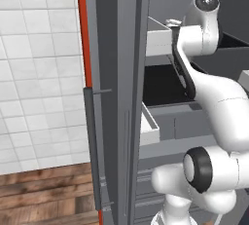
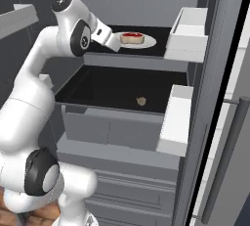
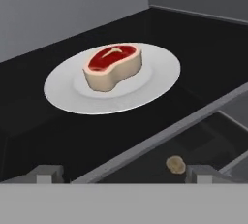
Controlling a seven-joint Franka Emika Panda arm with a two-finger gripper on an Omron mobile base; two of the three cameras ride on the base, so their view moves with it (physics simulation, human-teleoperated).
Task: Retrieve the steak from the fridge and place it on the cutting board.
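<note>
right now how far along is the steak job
Done: the fridge stands open and the arm has reached its upper shelf. In hand: the tool is open, facing the steak, which lies untouched on a white plate. Left: grasp the steak, lift it out and carry it to the cutting board.

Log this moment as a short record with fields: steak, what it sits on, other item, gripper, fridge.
steak: red, whitish fat rim, lying on the white plate
plate: on the black upper shelf of the fridge
other item: small brown round item on the shelf below
gripper: open, short of the plate, holding nothing
fridge door: open
</note>
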